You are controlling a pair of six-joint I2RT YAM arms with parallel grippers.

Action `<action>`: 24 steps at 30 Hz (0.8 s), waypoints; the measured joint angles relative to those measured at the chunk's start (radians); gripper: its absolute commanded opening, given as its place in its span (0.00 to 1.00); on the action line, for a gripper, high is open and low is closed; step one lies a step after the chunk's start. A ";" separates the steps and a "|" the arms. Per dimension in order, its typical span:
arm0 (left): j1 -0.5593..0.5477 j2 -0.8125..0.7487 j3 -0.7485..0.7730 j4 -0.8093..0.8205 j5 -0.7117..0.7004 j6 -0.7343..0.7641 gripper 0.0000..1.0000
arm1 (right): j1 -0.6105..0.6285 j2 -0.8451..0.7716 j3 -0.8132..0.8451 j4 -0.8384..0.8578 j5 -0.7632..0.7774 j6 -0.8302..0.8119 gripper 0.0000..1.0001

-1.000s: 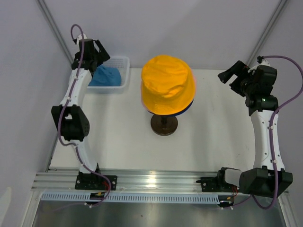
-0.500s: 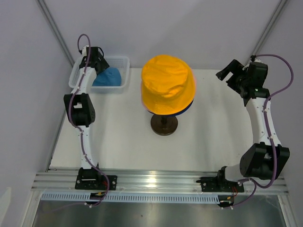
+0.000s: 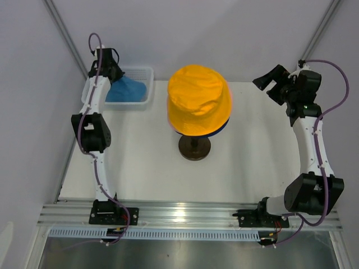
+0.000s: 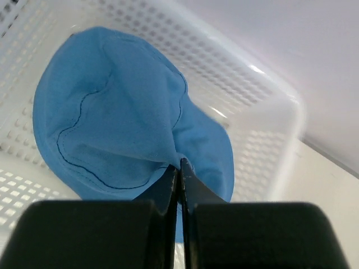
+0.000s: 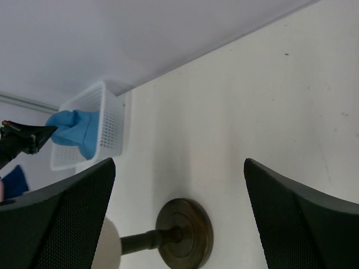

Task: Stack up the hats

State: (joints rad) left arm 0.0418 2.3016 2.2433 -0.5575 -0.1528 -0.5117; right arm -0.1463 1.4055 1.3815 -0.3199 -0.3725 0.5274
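A yellow-orange hat [image 3: 199, 106] tops the stack on the mannequin head at the table's middle. A dark blue brim [image 3: 225, 128] and a sliver of pink brim [image 3: 170, 124] peek out beneath it. The light blue hat [image 4: 112, 123] lies in the white mesh basket [image 4: 269, 112] at the back left. My left gripper [image 4: 179, 165] is shut on a pinched fold of that hat's fabric, which rises to a peak at the fingertips. My right gripper [image 5: 178, 163] hangs open and empty above the table's back right, far from the hats.
The mannequin's dark round stand [image 5: 182, 232] rests on the white table, with the cream head [image 5: 106, 244] just visible. The basket [image 3: 143, 72] sits against the back wall at the table's left corner. Frame rails run along the near edge.
My left gripper has gone from open to shut, pinching the light blue hat in the basket and drawing its fabric up. The right gripper has drifted slightly left, still open.
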 measured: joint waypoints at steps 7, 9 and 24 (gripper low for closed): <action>0.001 -0.340 -0.006 -0.019 0.282 0.009 0.01 | 0.001 -0.094 0.000 0.096 -0.132 0.089 0.99; 0.001 -0.460 -0.005 0.012 0.373 -0.015 0.01 | 0.007 -0.133 0.001 0.133 -0.164 0.116 0.99; -0.151 -0.843 -0.051 0.245 0.911 -0.232 0.02 | 0.085 -0.330 0.027 0.401 -0.281 0.402 0.99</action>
State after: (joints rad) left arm -0.1097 1.4582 2.1921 -0.3126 0.7582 -0.7433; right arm -0.0612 1.0752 1.4090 0.0811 -0.6537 0.9298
